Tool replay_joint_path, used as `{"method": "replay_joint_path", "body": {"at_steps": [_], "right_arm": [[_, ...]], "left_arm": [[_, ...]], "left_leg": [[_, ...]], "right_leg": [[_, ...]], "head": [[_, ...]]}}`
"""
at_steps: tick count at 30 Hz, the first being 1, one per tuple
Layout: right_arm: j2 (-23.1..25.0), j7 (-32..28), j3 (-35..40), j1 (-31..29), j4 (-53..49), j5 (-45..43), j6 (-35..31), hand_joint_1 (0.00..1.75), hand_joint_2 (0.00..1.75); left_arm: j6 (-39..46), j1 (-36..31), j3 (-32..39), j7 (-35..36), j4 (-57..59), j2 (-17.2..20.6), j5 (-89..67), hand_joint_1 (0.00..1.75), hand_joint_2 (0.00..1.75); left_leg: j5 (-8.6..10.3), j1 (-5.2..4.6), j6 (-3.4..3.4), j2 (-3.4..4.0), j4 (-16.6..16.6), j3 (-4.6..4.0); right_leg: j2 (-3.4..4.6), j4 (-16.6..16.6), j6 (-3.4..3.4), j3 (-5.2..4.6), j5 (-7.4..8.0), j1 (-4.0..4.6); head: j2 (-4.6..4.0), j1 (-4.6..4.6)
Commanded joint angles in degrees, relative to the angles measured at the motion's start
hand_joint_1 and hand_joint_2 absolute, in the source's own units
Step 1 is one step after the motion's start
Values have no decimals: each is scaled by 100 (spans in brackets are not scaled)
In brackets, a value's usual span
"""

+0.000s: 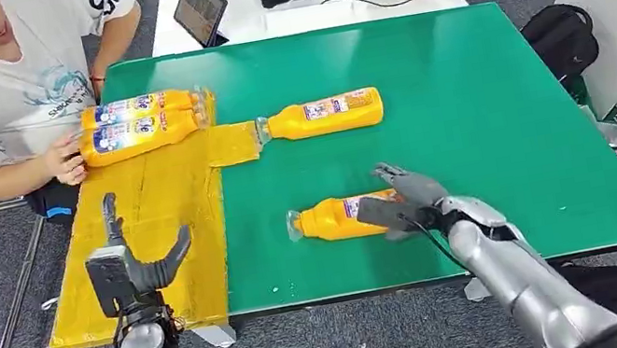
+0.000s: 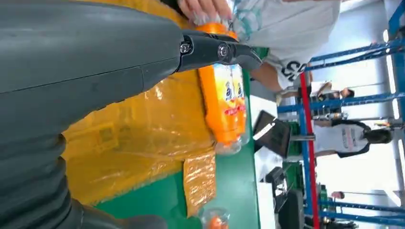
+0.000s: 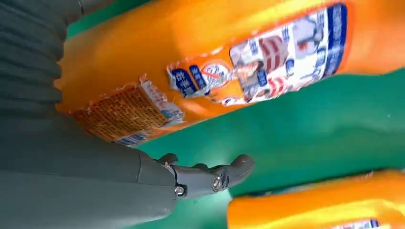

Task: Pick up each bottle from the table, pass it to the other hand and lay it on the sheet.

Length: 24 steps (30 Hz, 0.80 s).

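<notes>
Reaching in from the lower right of the head view, the right hand point(image 1: 404, 201) lies over the base end of the near bottle point(image 1: 328, 219) at centre frame, fingers spread around it; whether they grip cannot be told. Lower left, the left hand point(image 1: 132, 260) is raised over the yellow sheet point(image 1: 151, 219), fingers apart, holding nothing. Four orange bottles lie flat: this one and another point(image 1: 323, 116) on the green table point(image 1: 483, 107), plus two point(image 1: 140, 124) on the sheet, upper left, under a person's hand point(image 1: 64, 160).
</notes>
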Motion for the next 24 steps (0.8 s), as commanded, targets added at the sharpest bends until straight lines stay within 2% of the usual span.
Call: {"method": "replay_joint_path", "body": {"at_steps": [1,5,6,7,8,9,10,11,13,14,24], "right_arm": [[-2,-99,848,-1229,1720,-301,764,0,175],[-94,-212,1188,-1300,1912,-574,1056,0,175],[-114,-224,1229,-1273,1929,-605,1108,12,175],[-169,-253,1326,-1245,1943,-694,1196,35,175],[-196,-285,1368,-1223,1934,-734,1167,35,175],[-211,-296,1414,-1215,1942,-805,1180,79,175],[-233,-302,1486,-1204,1939,-877,1209,131,175],[-238,-302,1489,-1194,1942,-876,1204,131,175],[-262,-308,1556,-1181,1925,-969,1249,169,175],[-303,-328,1645,-1171,1904,-1026,1327,175,175],[-487,-392,2132,-1048,1776,-1233,1390,175,175]], "left_arm": [[-31,-446,-238,22,955,20,40,0,175],[-56,-546,-369,22,1132,21,138,0,175],[-91,-562,-396,22,1161,23,145,0,175],[-123,-582,-417,25,1207,18,184,0,175],[-106,-597,-427,22,1237,13,195,0,175],[-104,-604,-447,22,1256,17,206,0,175],[-105,-611,-468,22,1273,21,222,0,175],[-104,-610,-468,22,1273,20,222,0,175],[-122,-619,-486,22,1291,22,244,0,175],[-128,-631,-506,22,1310,23,257,0,175],[-130,-701,-617,27,1455,12,292,0,175]], "left_leg": [[-4,-2,4,9,-1,11],[-6,-1,7,2,-2,21],[-5,0,8,-1,-3,22],[-3,1,6,-4,-3,16],[-1,-1,4,-3,-3,11],[-3,1,6,-8,-4,20],[-2,1,4,-6,-2,11],[0,2,4,-8,-4,12],[-1,1,4,-8,-5,15],[-1,1,3,-4,-4,13],[-3,4,5,-12,-6,27]], "right_leg": [[3,1,-11,8,-2,1],[-7,-1,-17,21,-6,3],[-9,-3,-17,24,-6,5],[-11,-4,-14,18,-4,4],[-9,-3,-10,12,-3,2],[-15,-6,-14,24,-6,5],[-11,-4,-10,15,-3,4],[-13,-6,-10,16,-3,4],[-13,-6,-11,19,-4,4],[-9,-6,-10,15,-3,4],[-19,-11,-16,31,-6,8]], "head": [[0,-2],[0,-2],[0,2],[0,-2],[0,2],[0,-2],[0,2],[0,0],[0,0],[0,0],[0,0]]}}
